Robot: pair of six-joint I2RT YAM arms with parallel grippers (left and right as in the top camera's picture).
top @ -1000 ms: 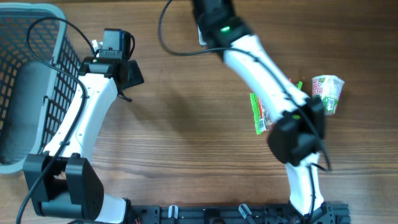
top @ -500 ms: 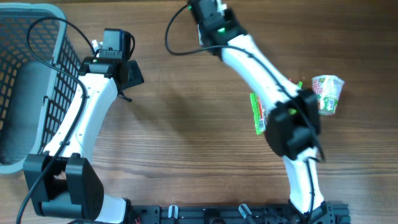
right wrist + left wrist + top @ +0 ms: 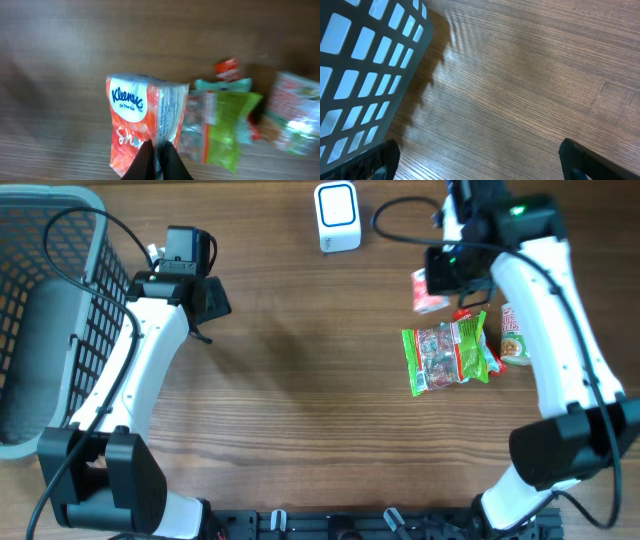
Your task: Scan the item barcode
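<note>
at the far edge of the bench [image 3: 300,410], in the overhead view, a white scanner [image 3: 337,217] with rounded corners stands on brown wood grain. to its right the right gripper [image 3: 440,278] is clenched on a glossy red-and-white tissue pack [image 3: 431,288], held just off the far right part of the bench; the fingers themselves are hidden under the black wrist. nearer the front lies a crinkled green snack bag [image 3: 450,355], and the white arm covers most of a printed cup [image 3: 514,336] beside it. a grey plastic lattice basket [image 3: 40,310] is cut off at the left edge. the left gripper [image 3: 208,298] sits beside the basket; its jaws cannot be made out from here.

in the left wrist view the left gripper [image 3: 479,162] is released, its two dark fingertips [image 3: 380,160] far apart in the lower corners and mostly cut off, with bare wood between them. the basket's [image 3: 365,60] square-holed wall fills the upper left corner.

in the right wrist view, which is blurred, the right gripper [image 3: 156,160] pinches the lower edge of the soft film-wrapped tissue pack [image 3: 145,120], round white logo facing up. behind it the green snack bag [image 3: 225,130], a small red packet [image 3: 227,70] and the cup [image 3: 295,117] smear together, their print unreadable.
</note>
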